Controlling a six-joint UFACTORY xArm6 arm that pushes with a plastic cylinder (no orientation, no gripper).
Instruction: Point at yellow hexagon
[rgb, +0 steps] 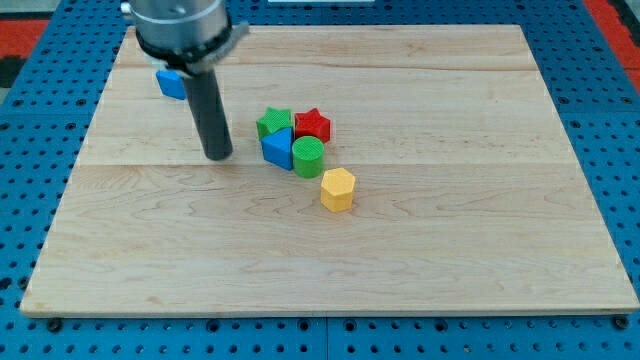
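The yellow hexagon (337, 189) stands on the wooden board near the middle, just below and right of a cluster of blocks. My tip (218, 156) rests on the board well to the view's left of the hexagon and a little higher up. The tip sits left of the cluster, apart from it, touching no block. The rod rises from the tip to the arm's dark head at the view's top left.
The cluster holds a green star (272, 122), a red star (312, 124), a blue block (277, 149) and a green cylinder (308, 157). Another blue block (170, 83) lies at the top left, partly behind the rod. A blue pegboard surrounds the wooden board (470, 240).
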